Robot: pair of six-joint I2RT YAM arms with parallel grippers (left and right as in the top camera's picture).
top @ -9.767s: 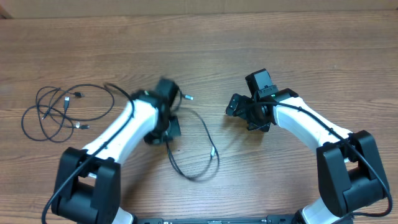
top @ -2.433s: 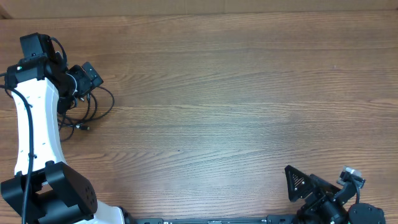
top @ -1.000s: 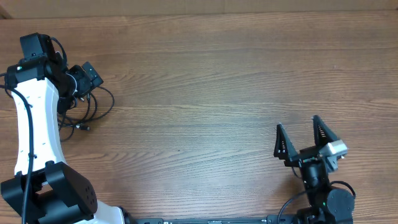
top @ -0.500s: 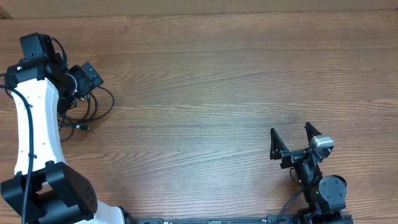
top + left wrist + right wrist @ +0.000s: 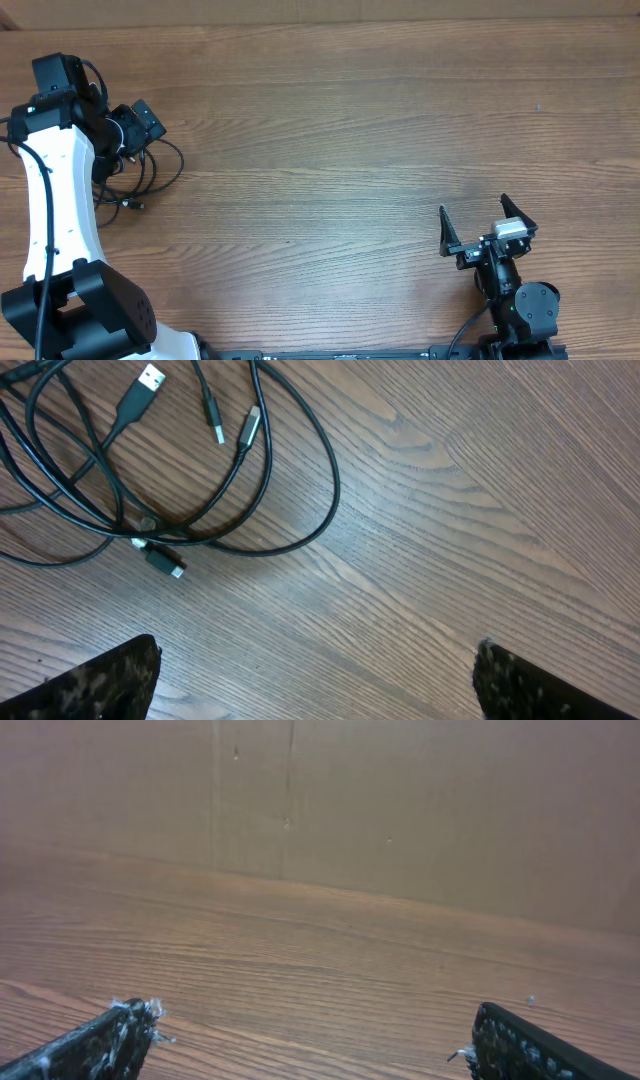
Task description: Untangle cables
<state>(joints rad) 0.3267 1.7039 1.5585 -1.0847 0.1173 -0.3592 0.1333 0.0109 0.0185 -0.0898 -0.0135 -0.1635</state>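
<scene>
Two pincers, both with fingers spread wide and nothing between them. Left pincer (image 5: 320, 685): in its wrist view two dark fingertips sit at the bottom corners with only bare wood in the gap. The cables (image 5: 140, 525) lie just ahead of the tips, not touching either finger. They form one loose heap of thin black cords, looped over each other and crossing in several places. The cords run off the top and left edges of the wrist view, so I cannot tell how many there are. Plug ends (image 5: 150, 378) can be counted: one wide flat silver plug, two slim plugs side by side, and one black plug with a silver tip at the near side of the heap, four in all. A small pale bit beside the last may be a fifth, too small to tell. From overhead the heap lies at the far left of the counter (image 5: 350, 120), partly hidden under the left arm, with one loop bulging out to the right. Right pincer (image 5: 475, 210): at the near right edge of the counter, well apart from the cables, tips pointing away over bare wood.
</scene>
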